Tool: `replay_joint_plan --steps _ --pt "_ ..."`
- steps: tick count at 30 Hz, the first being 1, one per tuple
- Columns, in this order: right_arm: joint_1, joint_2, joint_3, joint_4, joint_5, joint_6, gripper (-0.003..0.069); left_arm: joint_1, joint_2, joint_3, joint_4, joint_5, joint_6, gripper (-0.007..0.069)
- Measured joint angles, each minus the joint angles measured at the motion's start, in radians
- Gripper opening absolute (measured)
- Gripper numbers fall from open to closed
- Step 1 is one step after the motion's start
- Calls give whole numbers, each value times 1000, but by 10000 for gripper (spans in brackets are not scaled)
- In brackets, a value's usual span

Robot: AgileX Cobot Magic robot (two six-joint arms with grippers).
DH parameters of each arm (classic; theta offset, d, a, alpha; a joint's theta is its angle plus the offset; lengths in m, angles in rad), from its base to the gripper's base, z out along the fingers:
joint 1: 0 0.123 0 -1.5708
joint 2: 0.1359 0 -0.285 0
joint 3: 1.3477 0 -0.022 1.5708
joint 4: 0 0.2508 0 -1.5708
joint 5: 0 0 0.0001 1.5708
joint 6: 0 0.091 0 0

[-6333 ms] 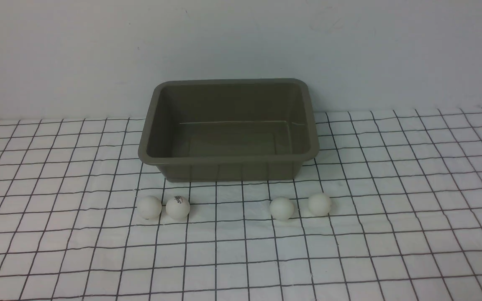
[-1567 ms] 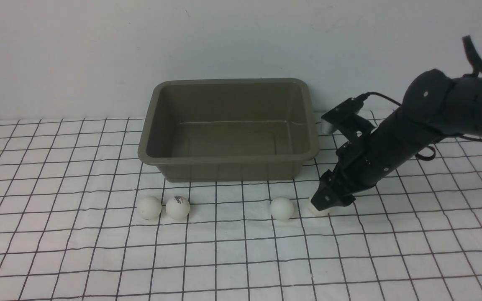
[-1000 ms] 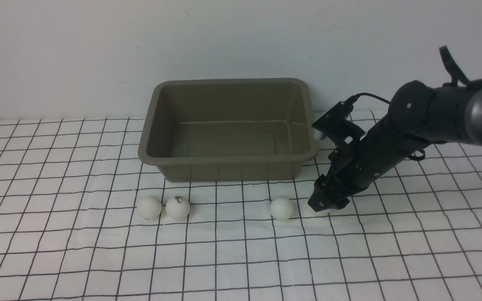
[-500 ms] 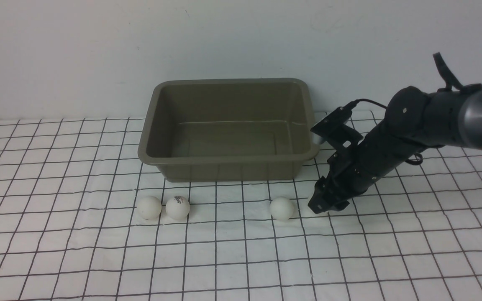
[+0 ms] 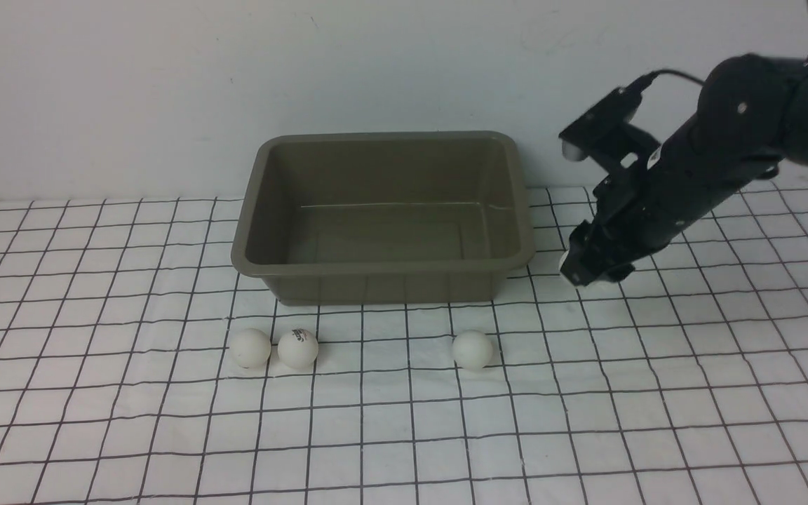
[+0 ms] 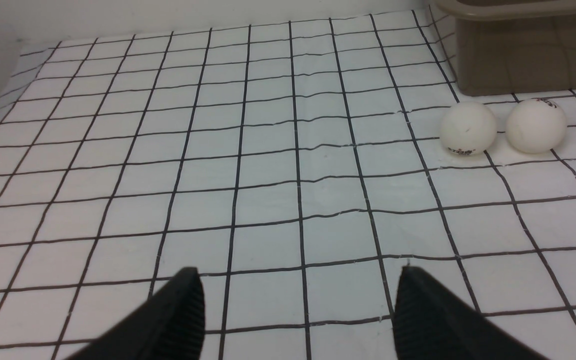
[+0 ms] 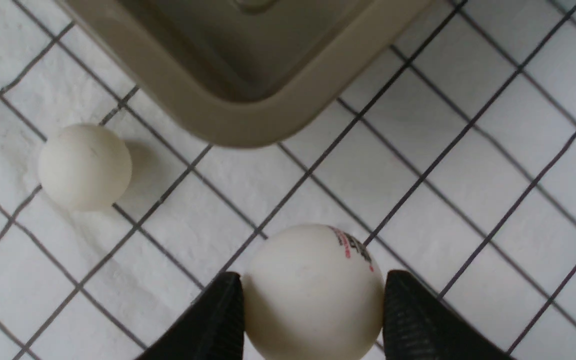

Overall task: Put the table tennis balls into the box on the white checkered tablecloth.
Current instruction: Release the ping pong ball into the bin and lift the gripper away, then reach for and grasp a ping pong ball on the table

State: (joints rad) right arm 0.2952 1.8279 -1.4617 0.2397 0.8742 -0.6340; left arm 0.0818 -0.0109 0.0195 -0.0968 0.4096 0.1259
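I count four table tennis balls (image 5: 473,350), one box (image 5: 383,266) and one white checkered tablecloth (image 5: 165,421). Three balls lie loose on the cloth, and the fourth sits in my right pincer (image 5: 581,272).

The front view shows that pincer only from outside, its tips hiding nearly all of what it carries. My left pincer is not in that view at all. My right wrist view shows the grip plainly. The held ball (image 7: 313,295), with red and dark print, is clamped between my two black fingers (image 7: 218,320) and touches both. Beyond the tips lies a rounded corner of the box. To one side of that corner a lone ball (image 7: 84,166) rests on the cloth, apart from the rim. So my right pincer is clenched on the held ball, above the cloth and just beside the box, not over its hollow.

My left wrist view shows my left pincer (image 6: 298,287) released, jaws wide, gripping nothing. Ahead of it, toward the box wall, lie the first loose ball (image 6: 468,129) and the second loose ball (image 6: 536,125). They sit side by side, well apart from my tips.
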Motion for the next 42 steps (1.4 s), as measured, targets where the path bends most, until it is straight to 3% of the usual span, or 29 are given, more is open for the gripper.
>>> replay_joint_plan --steps 9,15,18,20,22,25,34,42 --pt "21 71 -105 324 -65 -211 325 0 0 0 0 0 0 459" --pt "22 209 -161 388 -82 -304 325 0 0 0 0 0 0 459" --pt "22 238 -162 398 -98 -322 344 0 0 0 0 0 0 459" --pt "22 242 -162 405 -118 -325 395 0 0 0 0 0 0 459" --pt "22 239 -165 413 -147 -327 491 0 0 0 0 0 0 459" --pt "17 204 -165 396 -132 -327 547 0 0 0 0 0 0 459" --pt "-28 35 -166 284 105 -200 513 0 0 0 0 0 0 459" --pt "8 13 -166 204 315 -139 495 0 0 0 0 0 0 459"
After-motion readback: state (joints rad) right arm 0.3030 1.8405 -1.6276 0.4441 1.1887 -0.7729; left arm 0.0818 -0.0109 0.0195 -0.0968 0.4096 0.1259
